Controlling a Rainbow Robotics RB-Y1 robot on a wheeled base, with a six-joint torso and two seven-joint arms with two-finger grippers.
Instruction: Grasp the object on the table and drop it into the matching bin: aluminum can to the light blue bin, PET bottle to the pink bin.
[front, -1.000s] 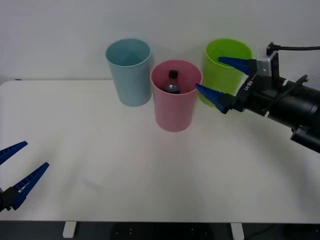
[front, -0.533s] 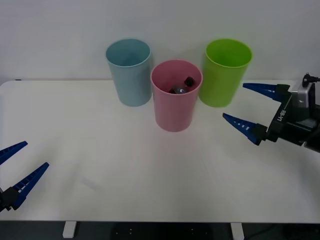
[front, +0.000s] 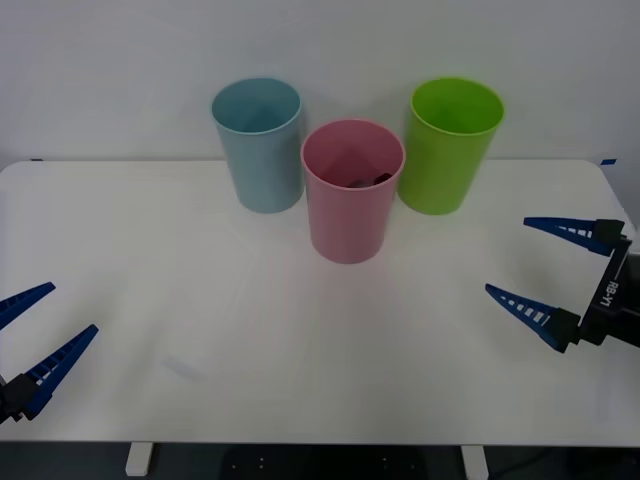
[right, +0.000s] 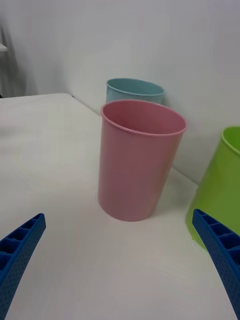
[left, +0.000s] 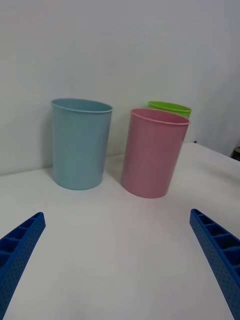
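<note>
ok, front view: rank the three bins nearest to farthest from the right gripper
Right gripper is open, low at the table's right edge.
1. Green bin, back right, nearest.
2. Pink bin, centre, slightly forward of the others, next.
3. Light blue bin, back left of the pink one, farthest.

The pink bin (front: 352, 200), light blue bin (front: 259, 150) and lime green bin (front: 452, 150) look smooth, matt plastic; the table (front: 250, 300) is smooth, matt white.
</note>
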